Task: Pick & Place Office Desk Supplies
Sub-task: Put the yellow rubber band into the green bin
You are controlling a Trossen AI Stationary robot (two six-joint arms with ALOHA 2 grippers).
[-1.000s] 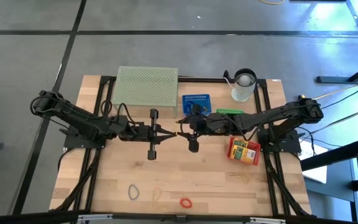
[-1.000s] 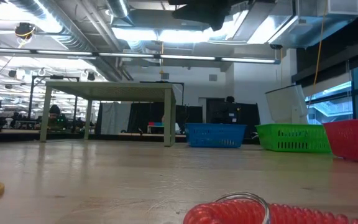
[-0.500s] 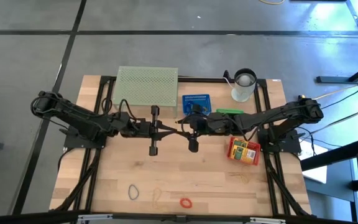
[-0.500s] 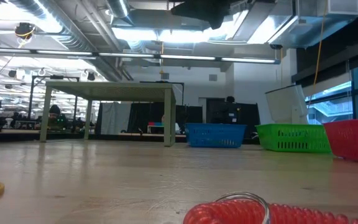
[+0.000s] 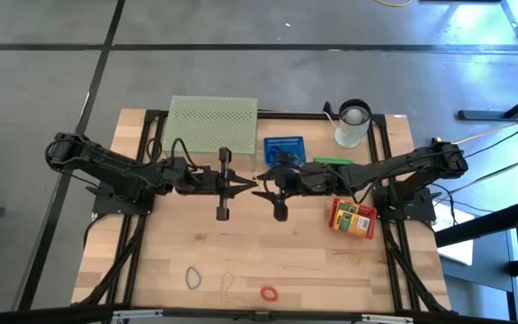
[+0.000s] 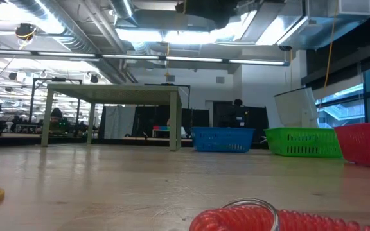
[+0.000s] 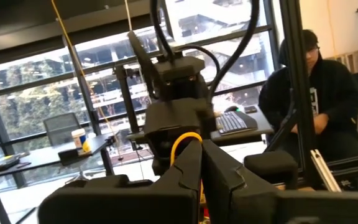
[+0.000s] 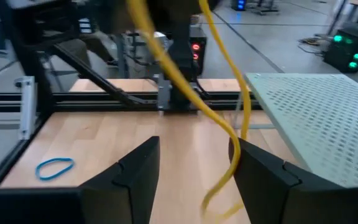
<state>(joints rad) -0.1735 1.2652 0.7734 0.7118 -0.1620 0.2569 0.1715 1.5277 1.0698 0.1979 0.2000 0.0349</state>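
Both arms meet in the air over the middle of the pale wooden desk (image 5: pixel 313 261), tip to tip, and this looks like a hand-over. The left end effector (image 5: pixel 246 183) is clamped tight on a thin yellow rubber-band loop (image 7: pixel 185 134), which arches up out of its pinched fingers. The right end effector (image 5: pixel 261 185) faces it with its fingers well apart, and the right wrist view shows the yellow strand hanging in the gap between them, touched by neither as far as can be seen.

To do this well, the right arm should take the band deep between its pads, away from the left tips, so the two sets of fingers do not collide. It should close fully, because so thin a strand slips from a loose pinch. The left should let go only once that grip is firm, then back straight away so the loop does not snag or stretch. A blue loop (image 5: pixel 193 278) and a red loop (image 5: pixel 268 292) lie near the desk's front edge
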